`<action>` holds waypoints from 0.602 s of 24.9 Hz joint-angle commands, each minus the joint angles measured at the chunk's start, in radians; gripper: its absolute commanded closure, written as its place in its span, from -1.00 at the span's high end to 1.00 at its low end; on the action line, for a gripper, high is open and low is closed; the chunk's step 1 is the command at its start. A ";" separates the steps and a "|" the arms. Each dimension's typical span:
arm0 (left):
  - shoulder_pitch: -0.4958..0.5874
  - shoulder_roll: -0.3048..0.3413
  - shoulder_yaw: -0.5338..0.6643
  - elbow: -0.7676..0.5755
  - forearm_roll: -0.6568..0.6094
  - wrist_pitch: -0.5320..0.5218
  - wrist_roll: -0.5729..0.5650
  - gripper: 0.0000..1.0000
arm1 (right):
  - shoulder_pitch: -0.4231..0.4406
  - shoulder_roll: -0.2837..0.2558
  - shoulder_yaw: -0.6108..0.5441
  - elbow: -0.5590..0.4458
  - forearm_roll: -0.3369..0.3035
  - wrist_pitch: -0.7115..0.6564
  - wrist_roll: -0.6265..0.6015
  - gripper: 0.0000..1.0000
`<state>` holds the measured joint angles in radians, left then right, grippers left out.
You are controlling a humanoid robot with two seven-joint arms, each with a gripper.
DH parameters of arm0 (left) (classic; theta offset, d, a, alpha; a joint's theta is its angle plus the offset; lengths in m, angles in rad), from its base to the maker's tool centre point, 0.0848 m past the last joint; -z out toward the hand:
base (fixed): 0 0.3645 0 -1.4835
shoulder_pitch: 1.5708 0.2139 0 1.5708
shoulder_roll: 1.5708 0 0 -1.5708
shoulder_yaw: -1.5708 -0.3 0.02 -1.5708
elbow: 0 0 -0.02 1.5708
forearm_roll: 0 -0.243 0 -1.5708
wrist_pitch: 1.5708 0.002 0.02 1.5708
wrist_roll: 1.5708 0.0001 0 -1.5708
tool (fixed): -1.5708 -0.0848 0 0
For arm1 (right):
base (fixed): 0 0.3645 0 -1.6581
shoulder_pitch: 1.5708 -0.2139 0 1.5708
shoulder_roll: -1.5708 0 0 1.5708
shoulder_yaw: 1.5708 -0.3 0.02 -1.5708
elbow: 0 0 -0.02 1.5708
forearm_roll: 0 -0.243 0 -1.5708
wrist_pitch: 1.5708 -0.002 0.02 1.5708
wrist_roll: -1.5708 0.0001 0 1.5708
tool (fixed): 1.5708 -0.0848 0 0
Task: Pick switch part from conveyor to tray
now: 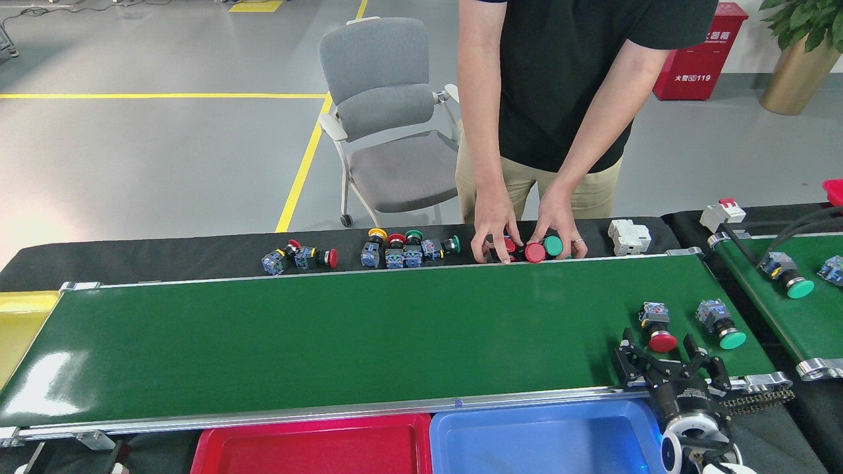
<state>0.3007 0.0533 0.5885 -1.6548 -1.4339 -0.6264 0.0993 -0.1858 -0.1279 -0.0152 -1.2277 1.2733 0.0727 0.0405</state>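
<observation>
Two switch parts ride the right end of the dark-green conveyor (329,336): one with a red cap (657,327) and one with a green cap (721,324). My right gripper (658,344) reaches up from the bottom right, open, its black fingers flanking the near side of the red-capped part without touching it. A red tray (309,451) and a blue tray (540,441) lie below the conveyor's near rail. My left gripper is just in view at the bottom left.
A person stands behind the belt with both hands (527,234) on a cluster of switch parts on the black cloth. More switch parts (395,250) line that cloth. A second green belt (790,296) at right carries parts. A grey chair (388,118) stands behind.
</observation>
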 commanded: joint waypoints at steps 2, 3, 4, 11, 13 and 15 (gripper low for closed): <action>-0.002 0.013 -0.029 -0.014 0.000 -0.002 -0.021 1.00 | -0.021 -0.010 -0.002 0.001 -0.008 -0.004 -0.010 -0.52; 0.000 0.013 -0.030 -0.013 0.000 -0.002 -0.024 1.00 | -0.021 -0.010 -0.002 -0.003 -0.008 -0.007 -0.010 -0.64; 0.000 0.013 -0.030 -0.011 0.000 -0.001 -0.024 1.00 | -0.021 -0.010 -0.002 -0.004 -0.008 -0.007 -0.010 -0.63; 0.003 0.019 -0.012 -0.011 0.001 0.001 -0.024 1.00 | 0.025 -0.007 0.006 -0.139 -0.006 -0.039 -0.001 -0.70; 0.003 0.026 -0.007 -0.007 0.000 0.001 -0.024 1.00 | 0.095 -0.002 0.009 -0.257 -0.008 -0.109 0.001 -0.69; 0.006 0.026 -0.007 -0.008 0.001 -0.002 -0.023 1.00 | 0.175 0.002 0.031 -0.363 -0.020 -0.237 -0.004 -0.68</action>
<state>0.3055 0.0700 0.5760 -1.6539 -1.4340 -0.6264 0.0716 -0.0209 -0.1270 0.0075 -1.5384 1.2594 -0.0711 0.0392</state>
